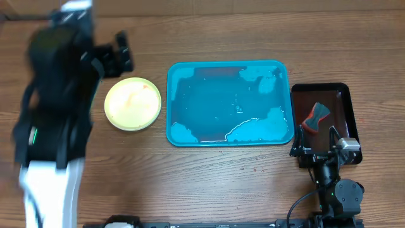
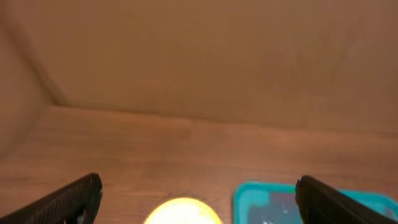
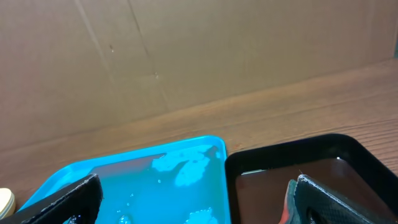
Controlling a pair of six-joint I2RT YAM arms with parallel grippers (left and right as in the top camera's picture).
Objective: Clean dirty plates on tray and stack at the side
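A pale yellow-green plate (image 1: 133,103) with a faint red smear lies on the table left of the turquoise tray (image 1: 172,95). I cannot tell whether other plates lie under it. No light blue plate shows. The tray holds water and foam and no plates. My left gripper (image 1: 120,54) is open and empty above the table behind the plate, blurred. In the left wrist view the gripper (image 2: 199,182) frames the plate (image 2: 183,213) and a tray corner (image 2: 249,193). My right gripper (image 1: 316,144) is open at the near end of the dark tray, and open in its wrist view (image 3: 196,182).
A narrow dark brown-red tray (image 1: 348,101) stands right of the turquoise tray and holds a red and teal scrubber (image 1: 315,117). The right wrist view shows both trays side by side, turquoise (image 3: 143,174) and dark (image 3: 280,158). A cardboard wall rises behind the table.
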